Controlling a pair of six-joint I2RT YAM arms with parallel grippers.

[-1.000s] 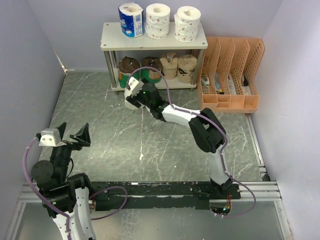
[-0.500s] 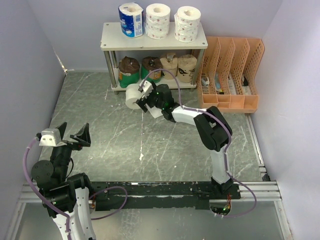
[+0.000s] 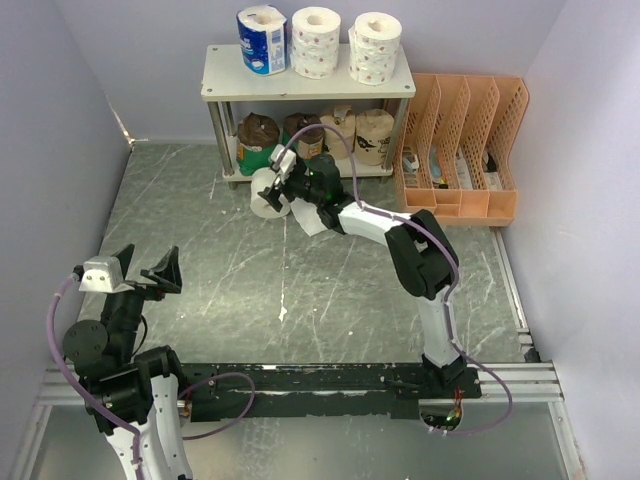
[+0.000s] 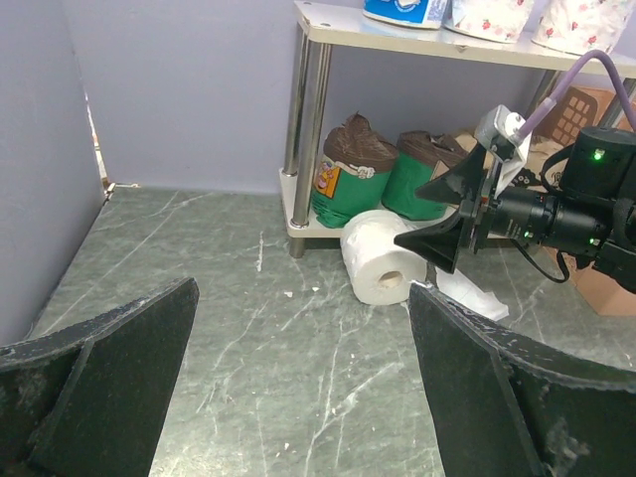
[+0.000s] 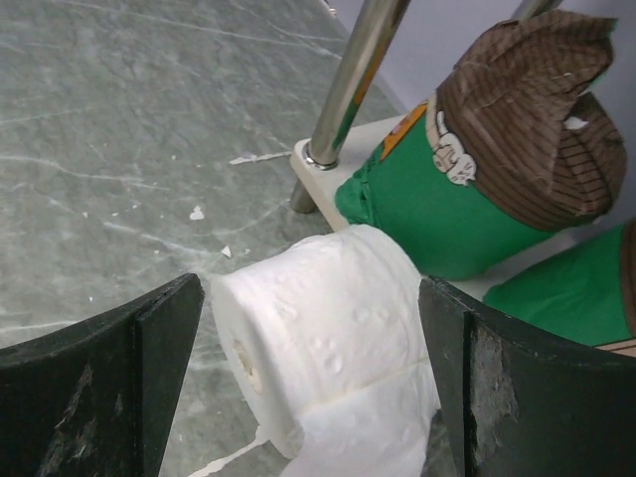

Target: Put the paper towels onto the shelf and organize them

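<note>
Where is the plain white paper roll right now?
The white roll lies on its side on the floor by the shelf's left front leg, just before the green-wrapped roll, between the right gripper's fingers.

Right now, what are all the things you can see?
shelf: one, pale boards, silver legs, at the back.
blue-white wrapped roll: one, top board, left end.
patterned rolls: two, white, top board, beside it.
green-wrapped rolls: two, brown tops, lower board, left.
tan rolls: two, lower board, right.
plain white roll: one, lying on the table before the shelf.
orange organizer: one, right of the shelf.
table: one, grey-green.
left gripper: one, black, open, empty.
right gripper: one, black, open around the plain white roll.
</note>
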